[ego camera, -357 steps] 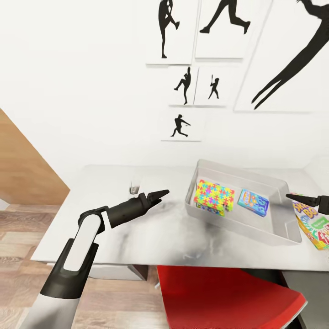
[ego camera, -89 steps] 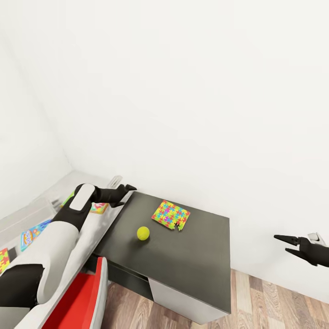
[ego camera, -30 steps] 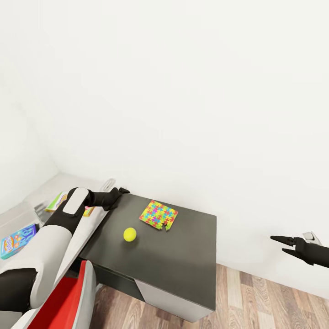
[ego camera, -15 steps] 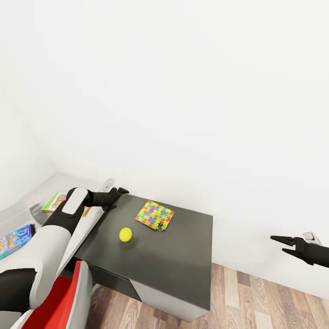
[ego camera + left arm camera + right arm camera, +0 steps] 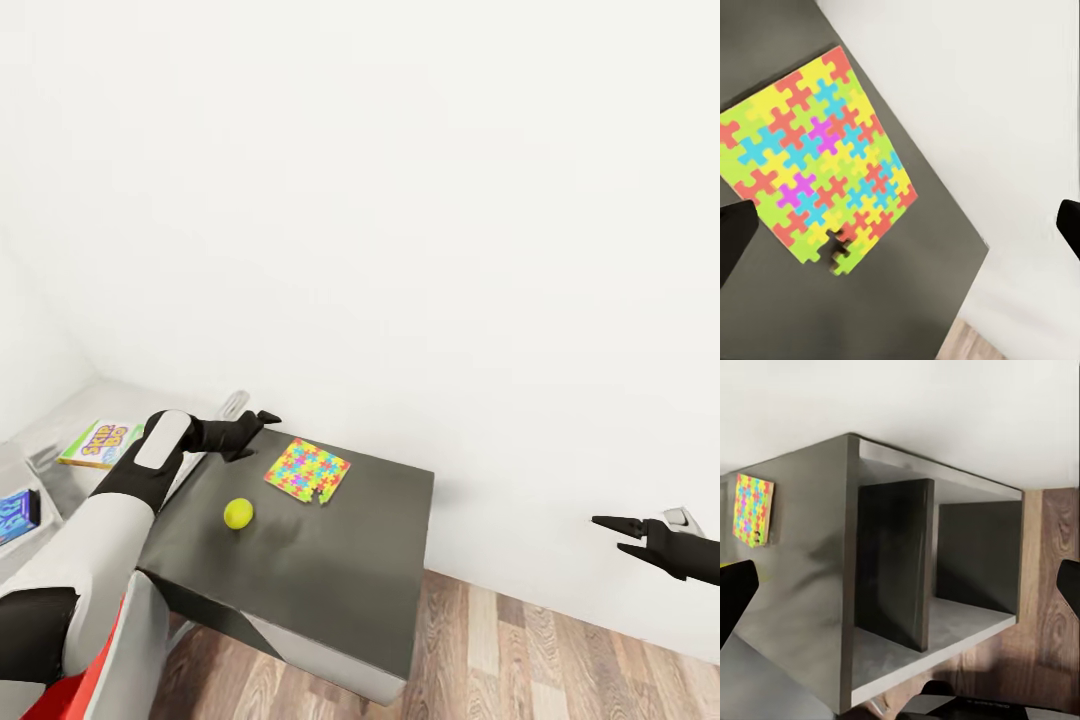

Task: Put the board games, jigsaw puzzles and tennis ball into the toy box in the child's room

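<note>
**Table corner: ball and one jigsaw on the dark wing, both hands empty**

Nearest the camera in the head view, the left arm [image 5: 100,530] is seen reaching forward over the seam between the light and dark wings of the table [image 5: 340,590]. A sliver of red chair [image 5: 70,690] is visible beneath it at the lower edge.

The left hand [image 5: 262,419] is held at the near-wall edge of the dark wing, just beside the jigsaw puzzle [image 5: 307,470]. In the left wrist view its fingertips [image 5: 735,232] are seen spread wide at either edge, with nothing between them; the jigsaw [image 5: 814,161] lies flat on the dark surface below, one piece loose at its corner.

The tennis ball [image 5: 238,513] rests on the dark wing, near the jigsaw but apart from it, on the side nearer the robot.

The right hand [image 5: 612,534] is held out well clear of the table, over the wood-plank floor [image 5: 560,660], its fingers parted and empty. In the right wrist view the table's open end compartments [image 5: 937,570] are shown, with the jigsaw [image 5: 752,510] on top.

On the light wing, a yellow-orange board game [image 5: 100,443] lies flat. A blue board game [image 5: 15,512] is seen at the picture's left edge; what it rests in cannot be told.

Beyond, a plain white wall [image 5: 400,200] is recorded.
</note>
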Controlling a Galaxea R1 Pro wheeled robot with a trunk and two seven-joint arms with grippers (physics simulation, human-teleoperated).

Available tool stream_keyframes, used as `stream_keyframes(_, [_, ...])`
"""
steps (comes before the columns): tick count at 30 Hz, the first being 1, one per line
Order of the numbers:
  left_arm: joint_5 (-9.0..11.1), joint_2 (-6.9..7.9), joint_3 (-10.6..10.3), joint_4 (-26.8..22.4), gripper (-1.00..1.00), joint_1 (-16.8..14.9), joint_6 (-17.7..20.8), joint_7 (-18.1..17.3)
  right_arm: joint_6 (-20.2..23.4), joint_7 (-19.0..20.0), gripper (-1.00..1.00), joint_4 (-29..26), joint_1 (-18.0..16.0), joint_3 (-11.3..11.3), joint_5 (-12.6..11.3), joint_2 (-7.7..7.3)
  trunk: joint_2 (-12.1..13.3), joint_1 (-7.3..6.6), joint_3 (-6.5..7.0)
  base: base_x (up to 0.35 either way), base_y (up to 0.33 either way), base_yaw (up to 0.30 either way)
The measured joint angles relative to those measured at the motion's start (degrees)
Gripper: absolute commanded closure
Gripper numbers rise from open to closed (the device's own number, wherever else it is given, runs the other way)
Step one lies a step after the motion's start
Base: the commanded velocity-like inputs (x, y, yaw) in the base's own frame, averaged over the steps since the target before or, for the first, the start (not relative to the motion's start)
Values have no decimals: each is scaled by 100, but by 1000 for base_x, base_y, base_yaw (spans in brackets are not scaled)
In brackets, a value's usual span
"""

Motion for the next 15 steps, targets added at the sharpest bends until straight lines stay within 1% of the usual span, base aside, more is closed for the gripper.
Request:
stream_keyframes(5, [0, 15, 0, 0, -100, 3, 0, 1, 0, 1, -100, 0, 0, 0, -2, 0, 0, 0, 0, 0, -265, 0])
stream_keyframes(7, [1, 23, 0, 0, -100, 4, 1, 1, 0, 2, -100, -2, 0, 0, -1, 0, -1, 0, 0, 0, -192, 0])
stream_keyframes(10, [1, 38, 2, -1, -100, 6, 1, 2, 0, 2, -100, -4, 0, 0, -2, 2, -1, 0, 0, 0, -127, 0])
stream_keyframes(15, [18, 93, 5, -1, -100, 29, 1, -7, 0, 3, -100, -14, 0, 7, -5, 6, -1, 0, -1, 0, -69, -13])
